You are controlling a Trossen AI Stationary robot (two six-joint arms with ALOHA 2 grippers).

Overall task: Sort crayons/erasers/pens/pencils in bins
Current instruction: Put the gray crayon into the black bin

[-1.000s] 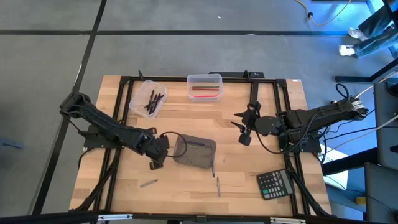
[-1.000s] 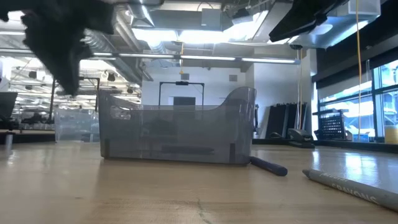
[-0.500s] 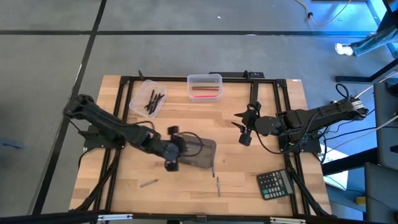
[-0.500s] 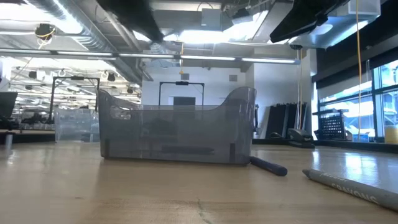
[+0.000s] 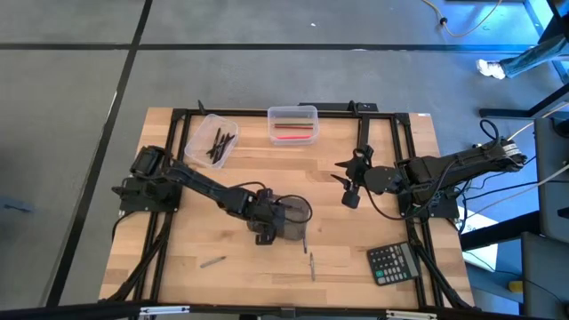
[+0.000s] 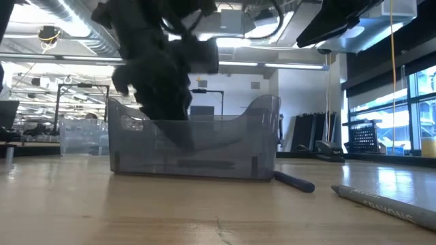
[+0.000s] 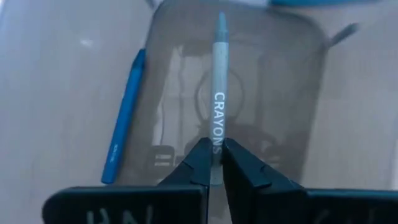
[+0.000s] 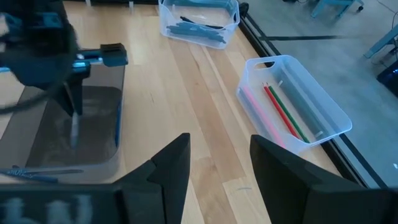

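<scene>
My left fingers [image 7: 214, 163] pinch a grey crayon [image 7: 218, 99] upright over the smoky bin [image 5: 289, 219] to drop it in, while the right fingers [image 8: 214, 167] wait spread above the tabletop [image 5: 356, 253].

Counter [image 5: 356, 240]: light wood planks, smooth, with a slight sheen. Smoky grey bin [image 6: 194, 146]: translucent glossy plastic. Clear bins [image 8: 298, 102]: transparent plastic, smooth. Crayon [image 7: 218, 106]: matt grey paper wrapper. Left claw [image 7: 212, 163]: matt black fingers [image 7: 193, 165].
</scene>
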